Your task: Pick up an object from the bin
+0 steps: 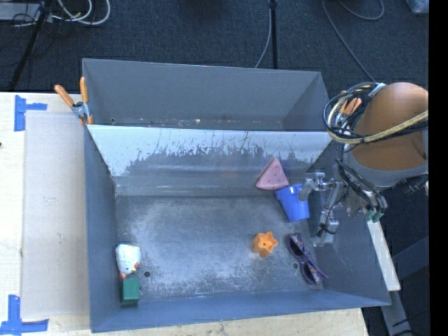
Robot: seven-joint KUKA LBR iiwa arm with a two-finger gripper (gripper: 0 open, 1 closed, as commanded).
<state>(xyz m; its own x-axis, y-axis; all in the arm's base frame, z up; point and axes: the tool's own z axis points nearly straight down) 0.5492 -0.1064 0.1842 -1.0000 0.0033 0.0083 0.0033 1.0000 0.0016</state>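
I find the gripper (324, 229) beside the blue cup (292, 203) and purple sunglasses (306, 260), claw state impossible to tell; I would centre over one before descending.

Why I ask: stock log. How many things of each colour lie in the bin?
Pink: 1, wedge
Blue: 1, cup
Orange: 1, small lump
Purple: 1, sunglasses
White: 1, toy
Green: 1, block
Total: 6

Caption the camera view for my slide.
Gripper hovers beside a blue plastic cup at the right of the grey metal bin.
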